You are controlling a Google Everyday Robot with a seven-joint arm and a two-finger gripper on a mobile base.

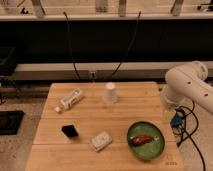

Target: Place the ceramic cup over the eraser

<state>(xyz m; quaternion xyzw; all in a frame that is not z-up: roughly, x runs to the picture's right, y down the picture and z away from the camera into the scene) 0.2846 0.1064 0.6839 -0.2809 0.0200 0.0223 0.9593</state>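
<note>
the robot's white arm [189, 84] comes in from the right edge of the view and shows only in part; a thick rounded link [184, 80] lies roughly level, running leftward from a bulbous joint [200, 70] close to the frame edge; small dark dots mark its shell; at its left end the arm turns downward into a shorter, paler segment [169, 104] that hangs low on the right side; the gripper's place beyond that segment cannot be told from this camera
</note>
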